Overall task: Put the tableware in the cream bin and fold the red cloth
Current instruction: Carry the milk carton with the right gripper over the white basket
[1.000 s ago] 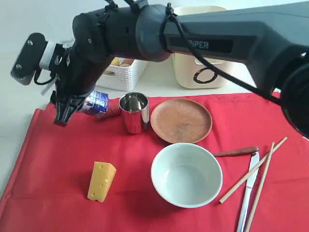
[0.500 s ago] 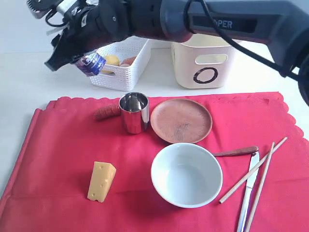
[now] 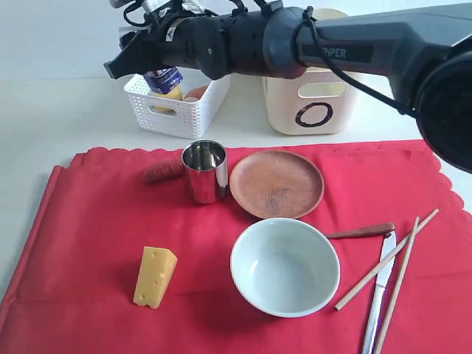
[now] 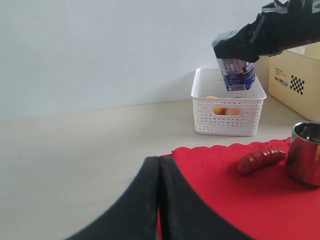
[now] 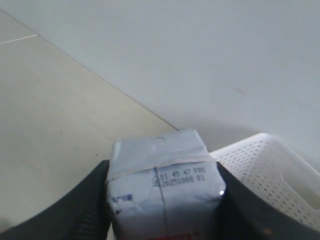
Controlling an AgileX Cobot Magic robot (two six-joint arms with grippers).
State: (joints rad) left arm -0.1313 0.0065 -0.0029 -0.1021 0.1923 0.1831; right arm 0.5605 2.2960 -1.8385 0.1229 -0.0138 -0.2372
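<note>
The red cloth point(image 3: 96, 236) covers the table front. On it stand the steel cup point(image 3: 205, 171), the wooden plate point(image 3: 276, 184) and the pale bowl point(image 3: 285, 266). At the right lie the spoon point(image 3: 361, 231), the knife point(image 3: 378, 291) and the chopsticks point(image 3: 391, 258). The cream bin point(image 3: 310, 96) stands behind the cloth. My right gripper point(image 3: 140, 65) reaches across and is shut on a blue-white carton point(image 3: 164, 77), held above the white basket point(image 3: 173, 110). My left gripper point(image 4: 159, 165) is shut and empty, near the cloth's left edge; it is out of the exterior view.
A sausage point(image 3: 164, 172) lies left of the cup and a cheese wedge point(image 3: 155, 276) stands on the front left of the cloth. The white basket holds yellow and orange food. The right arm spans the back of the scene above both bins.
My right gripper has lifted the carton from the cloth's back left corner, up and to the right, to above the white basket. Nothing on the cloth has moved.
</note>
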